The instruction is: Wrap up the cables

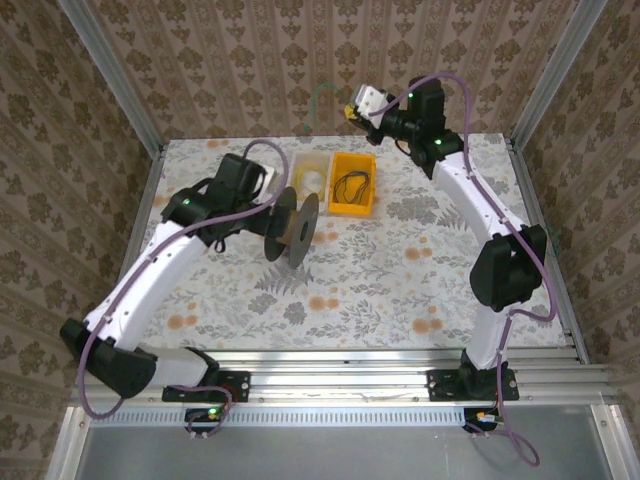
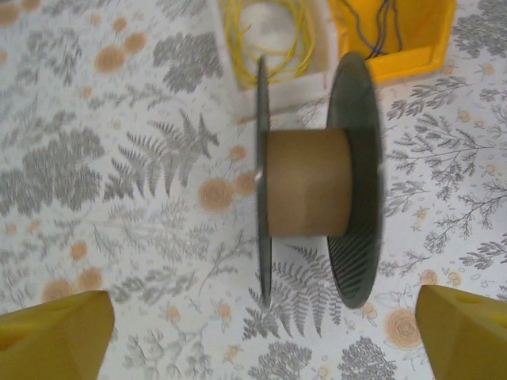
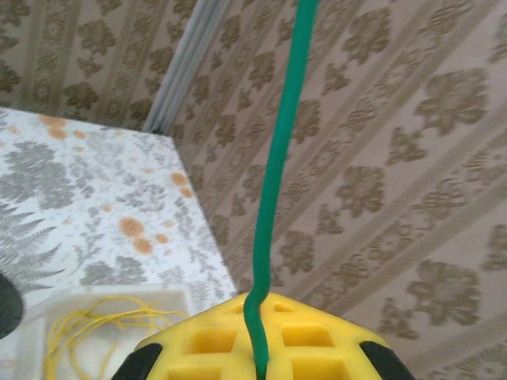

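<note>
Left end effector [image 2: 260, 332]: released, yellow fingertips [image 2: 55, 332] spread wide, nothing between them. It hangs just short of the spool [image 2: 309, 182].

Spool: black flanges, brown cardboard core, standing on its flange rims on the flowered counter [image 2: 119, 158], core bare.

Just beyond the spool, a white tray [image 2: 277, 87] holds a loose coil of yellow cable [image 2: 269, 36]. Beyond the spool and to its right, next to the tray, an orange-yellow bin [image 2: 404, 59] holds dark cable [image 2: 384, 24].

Right end effector [image 3: 257, 348]: clenched on a green cable [image 3: 277, 158], raised well beyond the spool, near the papered back wall. The green cable rises from between the yellow fingers and runs out of the top of the wrist view.
</note>
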`<state>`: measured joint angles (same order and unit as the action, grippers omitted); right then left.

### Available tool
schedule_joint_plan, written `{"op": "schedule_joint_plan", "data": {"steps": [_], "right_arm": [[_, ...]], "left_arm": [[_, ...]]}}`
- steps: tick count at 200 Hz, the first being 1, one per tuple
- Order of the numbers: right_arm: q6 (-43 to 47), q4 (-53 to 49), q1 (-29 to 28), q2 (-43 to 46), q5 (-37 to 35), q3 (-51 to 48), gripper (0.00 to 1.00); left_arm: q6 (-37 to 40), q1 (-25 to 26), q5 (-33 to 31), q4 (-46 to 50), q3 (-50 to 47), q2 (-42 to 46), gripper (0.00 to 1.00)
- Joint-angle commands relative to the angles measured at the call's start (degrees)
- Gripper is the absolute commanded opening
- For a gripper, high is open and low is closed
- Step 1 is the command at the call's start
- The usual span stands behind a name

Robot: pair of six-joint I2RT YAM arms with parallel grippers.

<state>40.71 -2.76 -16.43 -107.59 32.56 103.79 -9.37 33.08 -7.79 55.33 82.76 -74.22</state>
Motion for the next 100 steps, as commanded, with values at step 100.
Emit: {"op": "schedule_joint_plan", "data": {"steps": [100], "right_arm": [[5.7, -2.1, -9.6, 0.7, -3.1, -16.8, 0.00]], "left_arm": [[-3.0, -4.0, 8.7, -14.1, -20.4, 6.8, 0.87]]}}
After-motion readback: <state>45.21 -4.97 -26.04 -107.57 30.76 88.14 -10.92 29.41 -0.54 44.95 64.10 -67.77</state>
